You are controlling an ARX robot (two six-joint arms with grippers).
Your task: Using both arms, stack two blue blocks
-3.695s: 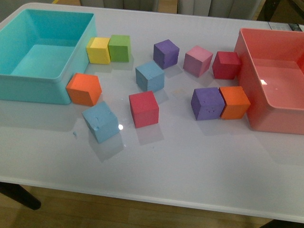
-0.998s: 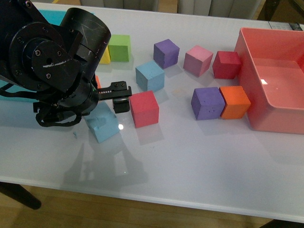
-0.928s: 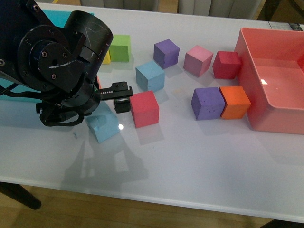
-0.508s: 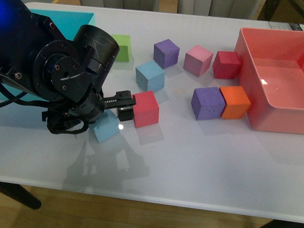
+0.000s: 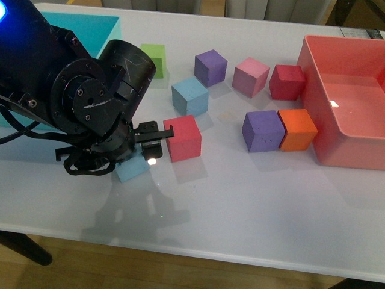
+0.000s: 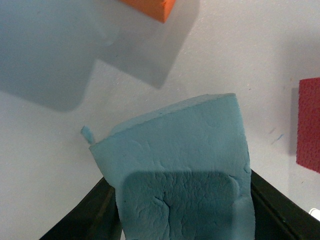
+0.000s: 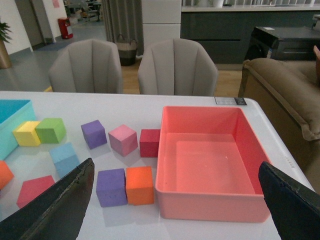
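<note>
Straddling the near light sky-blue foam cube (image 6: pixel 180 170) on the white counter (image 5: pixel 252 198), the left claw (image 6: pixel 180 215) has a black finger (image 6: pixel 82 215) on each side, contact unclear. A second sky-blue foam cube (image 5: pixel 189 96) sits farther back, while the right claw (image 7: pixel 175 200) hangs spread, well above the counter.

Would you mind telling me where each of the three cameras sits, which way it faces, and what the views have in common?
Front view: on the robot's body, looking forward and down over the white table; the left arm fills the near left.
Left wrist view: on the left arm, close above a blue block set between its two dark fingers.
Right wrist view: on the raised right arm, looking across the table toward chairs; both fingertips show, spread wide.
Shared: front and right wrist views both show the pink bin and the other blue block.
</note>
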